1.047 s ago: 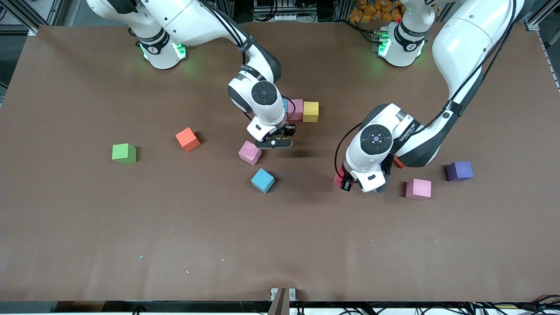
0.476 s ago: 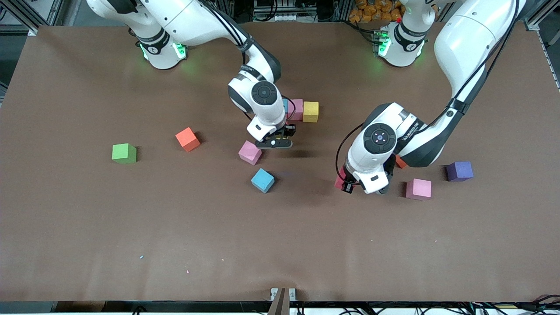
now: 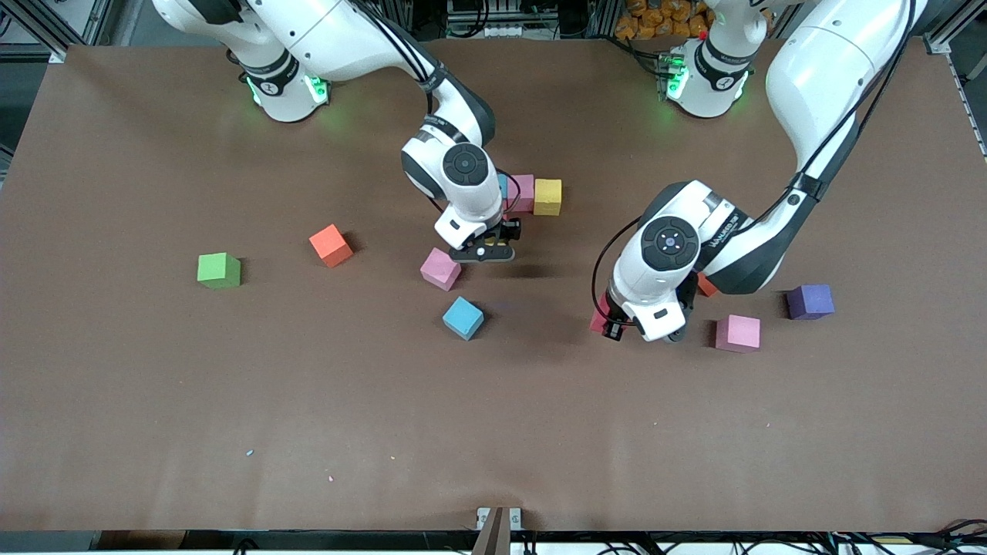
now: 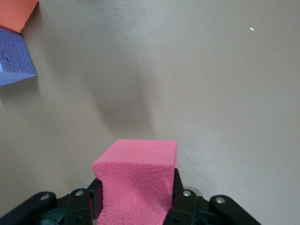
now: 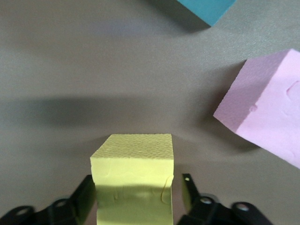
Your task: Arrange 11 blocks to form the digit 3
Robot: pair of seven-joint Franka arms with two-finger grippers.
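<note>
My right gripper (image 3: 484, 252) (image 5: 136, 197) stands open around a yellow block (image 5: 133, 173), with a gap at each finger. It is beside a loose pink block (image 3: 440, 268) (image 5: 267, 117) and a cyan block (image 3: 463, 317). A short row of touching cubes, cyan (image 3: 502, 185), pink (image 3: 522, 193) and yellow (image 3: 547, 196), lies just farther from the front camera; no whole digit 3 shows. My left gripper (image 3: 609, 324) (image 4: 136, 192) is shut on a pinkish-red block (image 3: 597, 320) (image 4: 136, 173), held well above the table.
Loose on the table are an orange-red cube (image 3: 331, 245), a green cube (image 3: 218, 270), a pink cube (image 3: 737, 333), a purple cube (image 3: 810, 301) (image 4: 14, 58) and an orange cube (image 3: 704, 287) (image 4: 16, 11) partly hidden by the left arm.
My right gripper's fingers have parted from the yellow block; that arm has stayed in place. The left gripper has shifted slightly with the pinkish-red block.
</note>
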